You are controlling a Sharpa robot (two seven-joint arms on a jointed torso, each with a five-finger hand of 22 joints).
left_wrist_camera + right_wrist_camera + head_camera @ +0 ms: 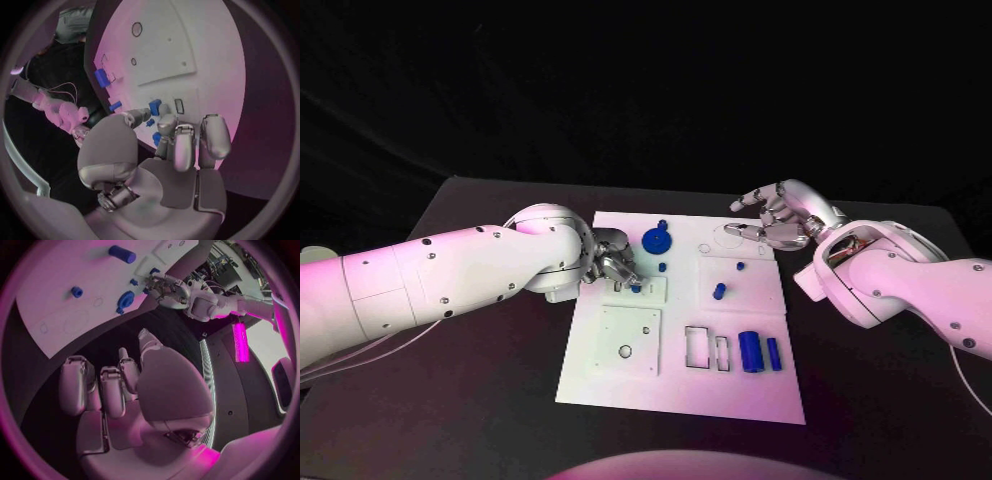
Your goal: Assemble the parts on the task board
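black table (488, 400) carried the white task board (682, 395) at its middle, under a dark backdrop.

left hand (610, 262) lay over the board's left edge, at the far corner of a small raised white plate (643, 292). its fingers (181, 145) were curled in close together, tips pointing down above the board surface beside a small blue part (635, 288). the left wrist view showed blue pieces (154, 107) just at the fingertips, but whether one was pinched could not be told.

right hand (779, 215) was at the board's far right corner, above the table edge. its fingers (115, 390) were loosely curled and apart, with nothing seen between them.

parts on the board: a round blue disc part (658, 240) near the far edge; a small blue peg (664, 267) just near of it; another small piece (740, 267) right of centre; an upright blue peg (720, 291) close by; two blue blocks, the larger (751, 352) and the narrower (773, 352), side by side at the near right. two rectangular outlined slots (698, 347) lay just left of the blocks. a larger white square plate (626, 340) with a round hole lay at the near left.
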